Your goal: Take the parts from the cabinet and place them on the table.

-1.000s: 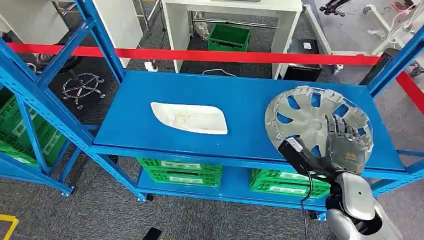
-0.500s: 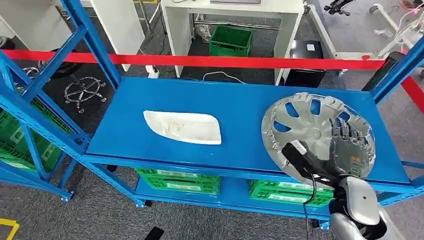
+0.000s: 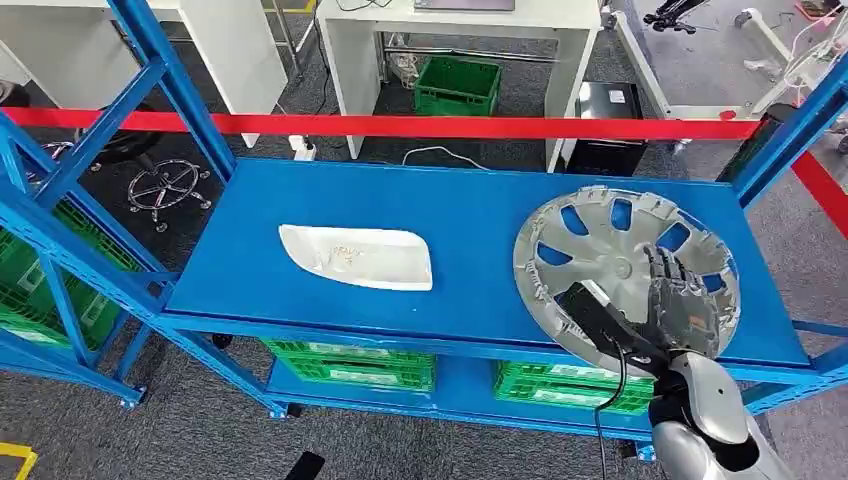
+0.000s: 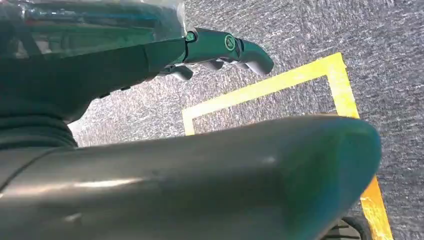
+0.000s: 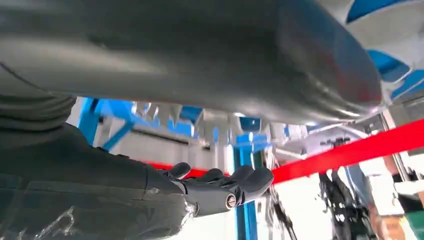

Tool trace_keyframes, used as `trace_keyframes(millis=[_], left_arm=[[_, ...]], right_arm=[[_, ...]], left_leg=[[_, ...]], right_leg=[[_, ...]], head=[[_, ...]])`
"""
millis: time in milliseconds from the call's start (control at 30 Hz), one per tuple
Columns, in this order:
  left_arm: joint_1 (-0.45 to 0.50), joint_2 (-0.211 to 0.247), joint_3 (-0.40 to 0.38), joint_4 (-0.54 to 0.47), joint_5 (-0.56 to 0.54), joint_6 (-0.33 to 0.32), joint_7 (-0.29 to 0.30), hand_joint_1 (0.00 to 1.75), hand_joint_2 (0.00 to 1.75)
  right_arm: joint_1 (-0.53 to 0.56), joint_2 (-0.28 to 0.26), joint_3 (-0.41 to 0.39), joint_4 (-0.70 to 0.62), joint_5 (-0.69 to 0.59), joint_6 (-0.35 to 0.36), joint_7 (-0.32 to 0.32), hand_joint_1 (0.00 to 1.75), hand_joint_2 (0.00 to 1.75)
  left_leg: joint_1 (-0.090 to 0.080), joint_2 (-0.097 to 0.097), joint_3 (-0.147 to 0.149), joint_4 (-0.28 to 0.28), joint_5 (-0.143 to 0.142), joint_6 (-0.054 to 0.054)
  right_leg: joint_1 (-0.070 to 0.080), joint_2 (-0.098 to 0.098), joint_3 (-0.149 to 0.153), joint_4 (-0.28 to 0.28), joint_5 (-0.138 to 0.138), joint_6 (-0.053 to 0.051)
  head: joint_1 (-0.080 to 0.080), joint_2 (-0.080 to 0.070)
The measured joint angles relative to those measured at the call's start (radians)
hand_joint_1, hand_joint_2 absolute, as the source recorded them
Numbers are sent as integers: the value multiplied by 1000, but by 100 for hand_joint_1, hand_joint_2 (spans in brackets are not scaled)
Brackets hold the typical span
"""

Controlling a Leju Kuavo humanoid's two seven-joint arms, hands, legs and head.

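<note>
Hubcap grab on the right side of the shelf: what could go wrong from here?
1. The hubcap overhangs the blue shelf's front edge; a nudge from the right hand could tip it off.
2. The hand lies flat over the spokes; the fingers could catch in the gaps.
3. The red bar crosses behind the shelf; moving too far back could clip it.

blue shelf (image 3: 480,215), white part (image 3: 356,256), hubcap (image 3: 600,255)

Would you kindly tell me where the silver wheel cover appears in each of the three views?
Head view: wheel cover on the blue shelf's right end, under the right hand.
Right wrist view: its notched rim beyond the fingers.
Left wrist view: not in it.
Shared landmark: the red bar.
</note>
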Motion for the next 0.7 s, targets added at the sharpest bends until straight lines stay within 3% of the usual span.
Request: trace_keyframes(millis=[400, 700], left_arm=[[-8, 1, 2, 0, -19, 13, 11, 0, 0], [-12, 2, 2, 0, -32, 18, 24, 0, 0]], right_arm=[[-33, 53, 51, 128, -166, -47, -66, 0, 0], [-46, 86, 89, 242, -216, -26, -72, 0, 0]], left_leg=[[-4, 0, 3, 1, 2, 1], [-4, 0, 3, 1, 2, 1]], right_leg=[[-4, -1, 5, -3, 5, 4], [-4, -1, 6, -4, 5, 4]], head=[[0, 0], [0, 0]])
